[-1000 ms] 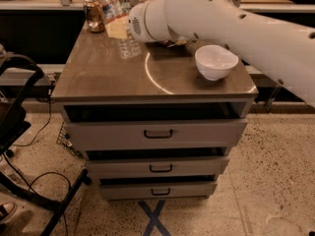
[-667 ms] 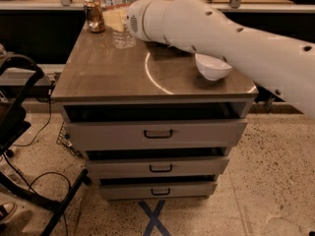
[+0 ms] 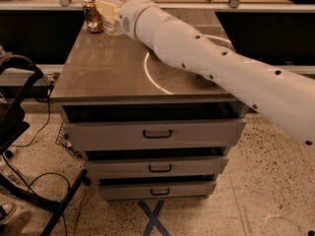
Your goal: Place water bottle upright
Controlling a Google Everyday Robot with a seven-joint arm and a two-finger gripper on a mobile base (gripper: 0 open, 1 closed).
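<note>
The water bottle [image 3: 112, 26] is clear ribbed plastic and stands upright at the back left of the tabletop [image 3: 98, 73]. Its top runs out of view. My gripper [image 3: 110, 9] is at the end of the white arm [image 3: 197, 53] that reaches in from the right. It is shut on the bottle's body, with a pale yellow finger [image 3: 107, 8] against it. The bottle's base is at or just above the tabletop; I cannot tell which. A copper-toned can [image 3: 92, 15] stands just left of the bottle.
The table is a drawer cabinet with three drawers [image 3: 157, 133]. A white ring mark [image 3: 149, 76] is on the top. A black frame with cables [image 3: 19, 132] stands at the left on the speckled floor. A counter edge runs behind the table.
My arm has carried the bottle farther back and left, close to the can. The arm now hides the white bowl that showed at the right.
</note>
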